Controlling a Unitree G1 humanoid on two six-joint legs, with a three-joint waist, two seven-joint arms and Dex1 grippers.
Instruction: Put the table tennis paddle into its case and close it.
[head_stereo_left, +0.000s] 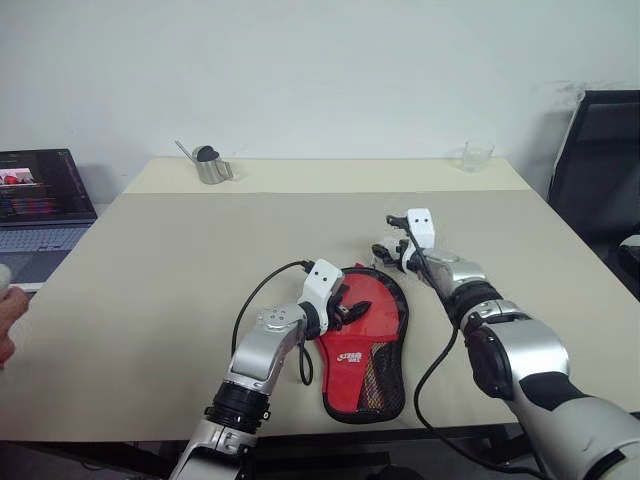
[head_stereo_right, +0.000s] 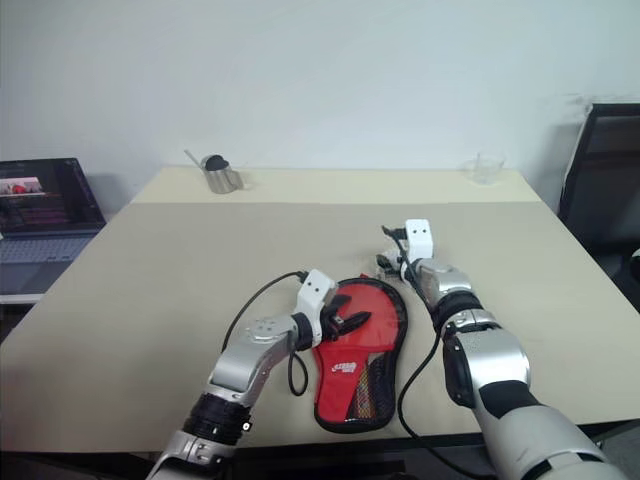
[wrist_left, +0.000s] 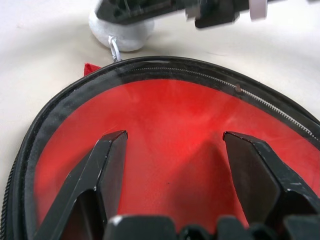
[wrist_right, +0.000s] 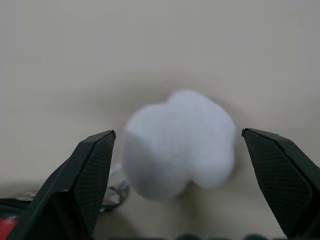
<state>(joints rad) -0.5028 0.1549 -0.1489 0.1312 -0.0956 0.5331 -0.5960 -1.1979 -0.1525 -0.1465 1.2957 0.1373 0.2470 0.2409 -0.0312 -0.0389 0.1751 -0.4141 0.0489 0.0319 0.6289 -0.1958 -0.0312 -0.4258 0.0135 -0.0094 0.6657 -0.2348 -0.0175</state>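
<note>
While the open left hand (head_stereo_left: 350, 306) hovers over the case (head_stereo_left: 362, 350), the open, empty right hand (head_stereo_left: 388, 250) flanks its white ball (wrist_right: 180, 142).

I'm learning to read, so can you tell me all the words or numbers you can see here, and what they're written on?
White lettering on the red case: there, but too small and blurred to read.
Laptop screen: shows coloured windows, but any text is too small to read.
Metal cup and clear glass: no writing can be seen.
</note>
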